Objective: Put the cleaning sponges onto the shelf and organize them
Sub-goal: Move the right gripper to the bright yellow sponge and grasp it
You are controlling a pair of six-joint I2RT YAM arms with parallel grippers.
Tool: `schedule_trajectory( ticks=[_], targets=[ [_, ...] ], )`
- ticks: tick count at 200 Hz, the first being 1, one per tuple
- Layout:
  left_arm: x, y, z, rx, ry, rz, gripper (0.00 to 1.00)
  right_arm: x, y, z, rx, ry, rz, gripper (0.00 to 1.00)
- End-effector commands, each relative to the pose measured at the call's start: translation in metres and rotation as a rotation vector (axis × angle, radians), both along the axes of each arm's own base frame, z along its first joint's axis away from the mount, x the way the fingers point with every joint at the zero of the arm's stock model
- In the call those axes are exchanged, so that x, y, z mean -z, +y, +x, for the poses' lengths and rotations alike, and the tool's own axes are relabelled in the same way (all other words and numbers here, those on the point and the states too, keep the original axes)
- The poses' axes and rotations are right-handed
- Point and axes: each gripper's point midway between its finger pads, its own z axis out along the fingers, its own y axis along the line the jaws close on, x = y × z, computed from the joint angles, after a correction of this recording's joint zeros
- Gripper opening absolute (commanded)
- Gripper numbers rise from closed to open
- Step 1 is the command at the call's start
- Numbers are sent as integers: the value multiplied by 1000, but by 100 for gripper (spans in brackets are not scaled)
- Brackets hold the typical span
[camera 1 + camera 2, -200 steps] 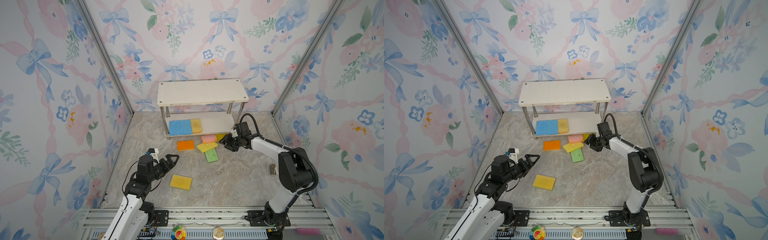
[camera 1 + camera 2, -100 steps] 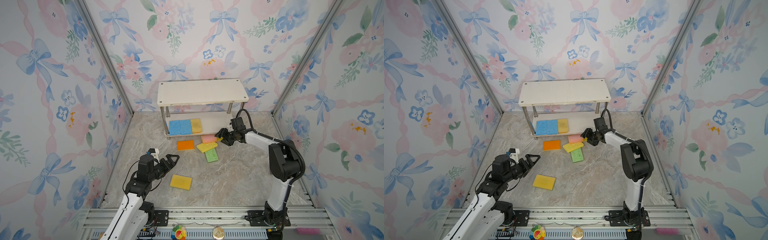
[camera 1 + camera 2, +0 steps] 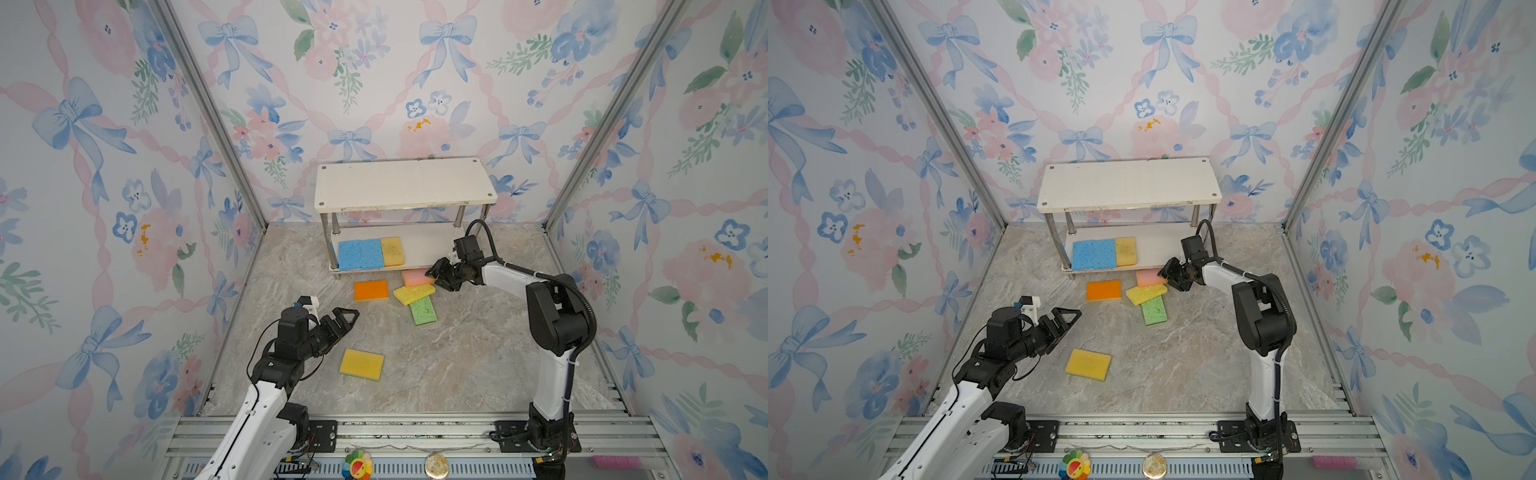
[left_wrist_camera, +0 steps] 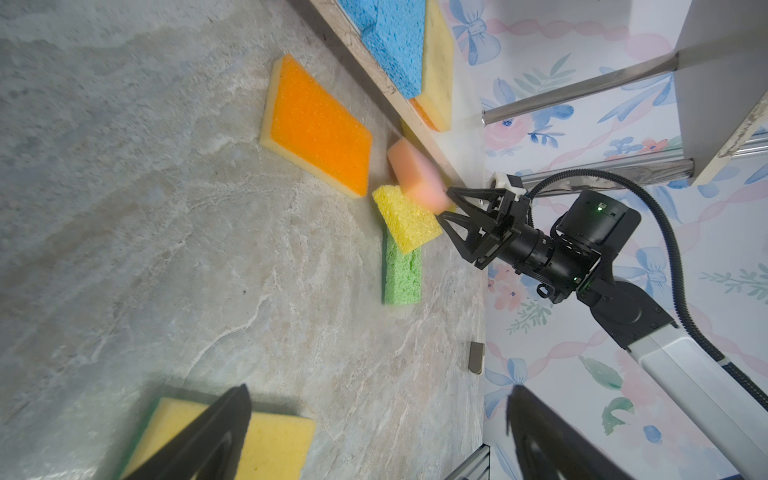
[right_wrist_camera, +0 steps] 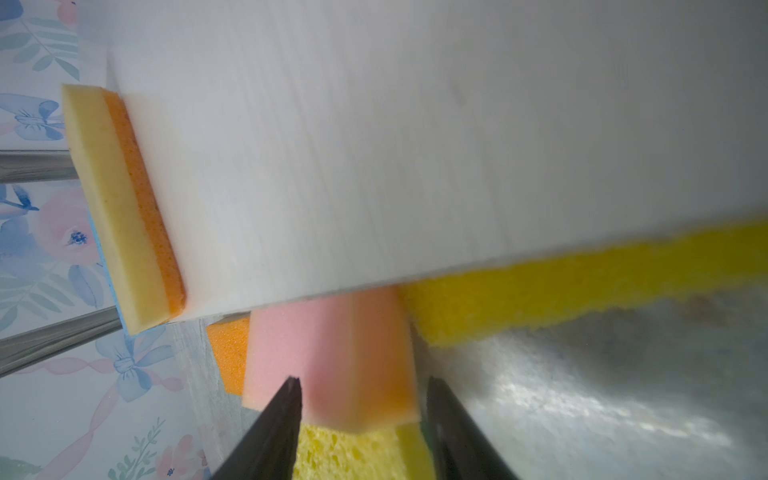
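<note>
Closing in on the pink sponge (image 3: 417, 276) by its near end, right at the front edge of the shelf's (image 3: 403, 183) lower board, tilted over the bright yellow sponge (image 3: 413, 294) beneath. About to grip it with the right end effector (image 5: 361, 386), jaws partly closed but not yet tight on the foam, probably to keep the far end free for sliding onto the board. Reaching low and nearly level with the right arm, stretched forward and angled toward the middle, seemingly to pass under the top board.

Leaving bare board to the right of the two blue sponges (image 3: 360, 254) and the tan-yellow sponge (image 3: 392, 250), laid flat side by side at the left end, likely as the start of a row.

Yet to shelve from the tabletop (image 3: 457, 353): orange sponge (image 3: 371, 289), green sponge (image 3: 423, 311) partly under the bright yellow one, and a lone yellow sponge (image 3: 361, 364) well apart.

Hovering near that last one with the left end effector (image 3: 347, 321), spread fully wide, holding nothing, arm bent and clear of the tabletop.
</note>
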Motion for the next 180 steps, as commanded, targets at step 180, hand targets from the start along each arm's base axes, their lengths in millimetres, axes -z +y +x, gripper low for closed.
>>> schedule_trajectory(
  ticks=[180],
  targets=[
    [-6,3,-3,-11,-54,-11,98,-2,-69,-172,-130,210,-342,24]
  ],
)
